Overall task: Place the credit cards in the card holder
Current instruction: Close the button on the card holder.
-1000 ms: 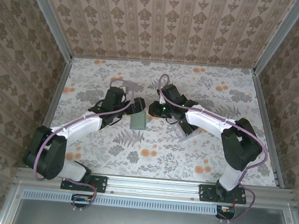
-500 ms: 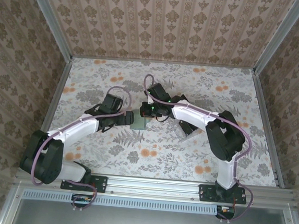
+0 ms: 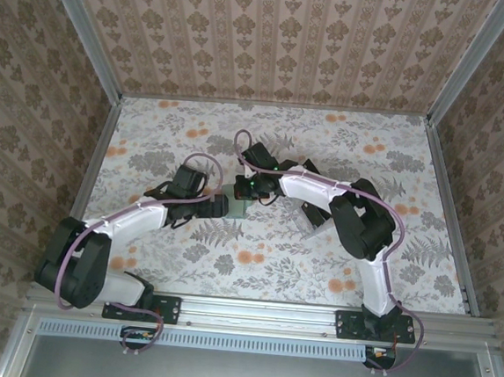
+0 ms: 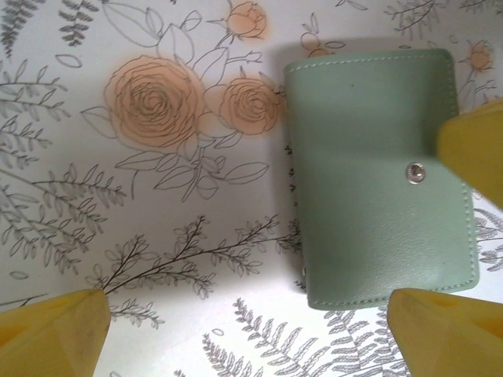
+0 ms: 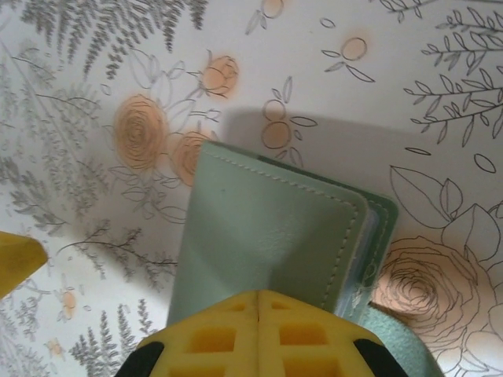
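Right wrist view: the right gripper (image 5: 259, 306), jaws clamped together on the card holder (image 5: 263, 228) at frame centre, would do best to raise the cover slowly so the pinch does not slip. The left gripper (image 4: 251, 338) hovers above, jaws wide apart. The holder is sage-green and stitched, with one snap (image 4: 414, 173).

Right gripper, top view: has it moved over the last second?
Yes. The right gripper has shifted left, toward the table's left rail, and is now at the card holder.

Sage-green card holder (image 4: 369, 204), floral table (image 4: 157, 157)
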`<state>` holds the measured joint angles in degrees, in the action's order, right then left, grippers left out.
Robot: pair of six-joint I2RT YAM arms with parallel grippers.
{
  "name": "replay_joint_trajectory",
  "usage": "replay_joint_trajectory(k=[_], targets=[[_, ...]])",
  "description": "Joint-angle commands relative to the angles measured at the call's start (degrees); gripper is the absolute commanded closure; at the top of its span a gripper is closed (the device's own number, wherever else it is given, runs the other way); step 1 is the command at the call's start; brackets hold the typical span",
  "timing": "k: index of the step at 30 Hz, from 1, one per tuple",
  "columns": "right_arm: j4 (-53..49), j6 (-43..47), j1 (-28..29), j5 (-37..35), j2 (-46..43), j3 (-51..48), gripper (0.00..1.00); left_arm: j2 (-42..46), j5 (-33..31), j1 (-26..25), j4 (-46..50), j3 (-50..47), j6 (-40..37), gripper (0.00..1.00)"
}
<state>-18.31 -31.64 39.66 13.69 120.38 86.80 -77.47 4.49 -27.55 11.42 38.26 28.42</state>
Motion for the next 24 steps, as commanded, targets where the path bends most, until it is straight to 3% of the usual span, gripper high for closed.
replay_joint_trajectory(k=[1, 24], targets=[[-1.02, 0.47, -0.72, -1.28, 0.96, 0.04, 1.0, -0.79, 2.42, 0.15, -3.29, -0.82, -0.89, 0.0], [0.34, -0.09, -1.51, -0.55, 1.61, -1.38, 1.0, -8.38, 0.89, -0.34, -4.64, -0.04, -1.43, 0.0]])
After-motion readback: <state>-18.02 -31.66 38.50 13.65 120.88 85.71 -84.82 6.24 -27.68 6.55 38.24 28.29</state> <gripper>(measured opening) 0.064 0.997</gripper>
